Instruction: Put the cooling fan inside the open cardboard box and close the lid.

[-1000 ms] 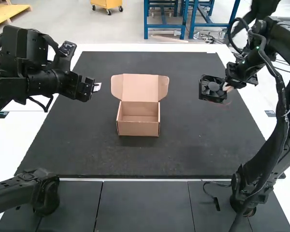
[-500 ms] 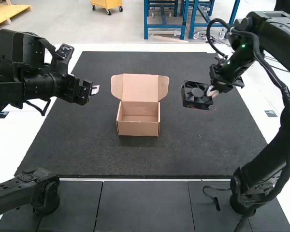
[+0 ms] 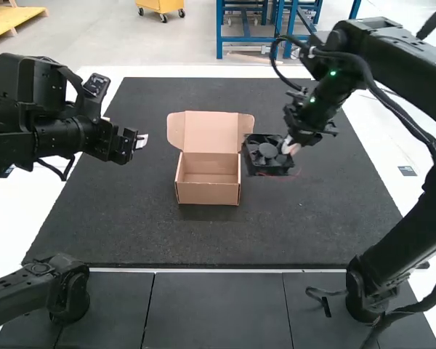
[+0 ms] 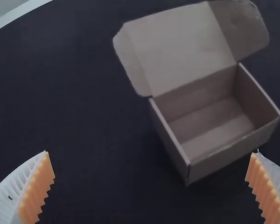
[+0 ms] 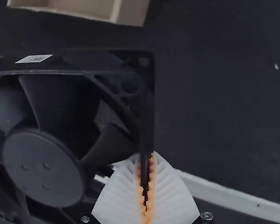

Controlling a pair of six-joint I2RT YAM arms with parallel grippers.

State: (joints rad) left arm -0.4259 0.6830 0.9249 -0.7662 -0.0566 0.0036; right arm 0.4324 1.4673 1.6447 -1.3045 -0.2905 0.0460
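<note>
Cardboard box stands open from above; our right hand grips the cooling fan just beside it. From the left wrist, our left hand is spread wide before the box. From the right wrist, fingers pinch the fan's frame: mid-carry, we judge, and next it must clear the box wall.

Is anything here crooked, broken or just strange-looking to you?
Nothing looks damaged or spilled. The fan hangs tilted beside the cardboard box, pinched by one edge of its frame in the right end effector. That looks odd, but it seems to be simply a carrying grip. The box stands upright and empty, with its lid open.
</note>
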